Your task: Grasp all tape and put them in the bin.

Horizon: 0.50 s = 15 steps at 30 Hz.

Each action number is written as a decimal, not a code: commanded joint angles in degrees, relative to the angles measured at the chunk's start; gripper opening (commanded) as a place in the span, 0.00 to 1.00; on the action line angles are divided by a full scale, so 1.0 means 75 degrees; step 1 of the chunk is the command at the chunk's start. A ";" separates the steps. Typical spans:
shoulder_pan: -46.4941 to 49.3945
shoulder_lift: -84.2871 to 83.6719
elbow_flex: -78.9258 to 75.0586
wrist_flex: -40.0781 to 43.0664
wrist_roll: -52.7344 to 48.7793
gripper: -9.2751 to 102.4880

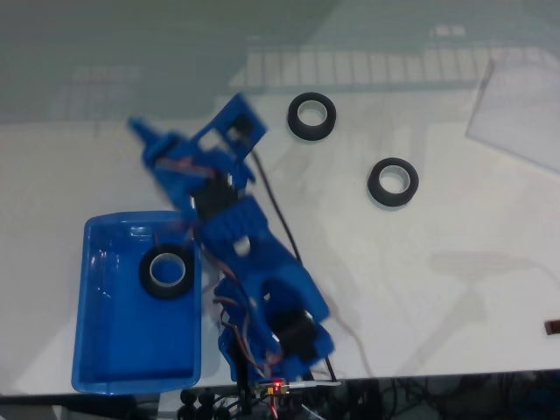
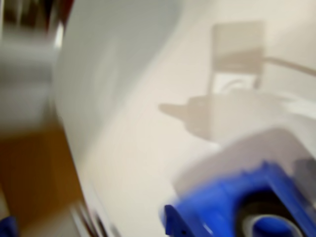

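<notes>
- Blue and blurred, the bin [image 2: 232, 207] takes up the lower right corner of the wrist view, cut off by the frame edge; a dark tape roll [image 2: 269, 222] lies inside it, also cut off and smeared by motion.
- From the fixed view, that same bin [image 1: 114, 350] sits at the lower left of the white surface [image 1: 437, 289], its near wall close to the surface's front edge.
- One tape roll [image 1: 166, 271] lies flat in the bin's upper right part, near the wall closest to the arm.
- Two more tape rolls lie flat on the surface, well apart from the bin: one [image 1: 311, 116] up and to the right of it, another [image 1: 392, 182] farther right again; the two do not touch.
- Between the bin and those rolls stands the blue arm [image 1: 262, 271], its base just beside the bin's right wall.
- Up and to the right of the bin's far edge, the claw [image 1: 153, 144] is motion-blurred; I cannot tell how far it is parted, and nothing can be made out in it.
- Open surface spreads right of the bin, past both loose rolls.
- Much of the wrist view is too blurred to read.
</notes>
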 commanded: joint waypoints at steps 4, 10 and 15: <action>0.1676 -0.2367 -0.2273 -0.0164 0.0609 0.47; 0.3059 -0.3117 -0.2777 -0.0668 0.1734 0.46; 0.4219 -0.3855 -0.3000 -0.0809 0.2684 0.46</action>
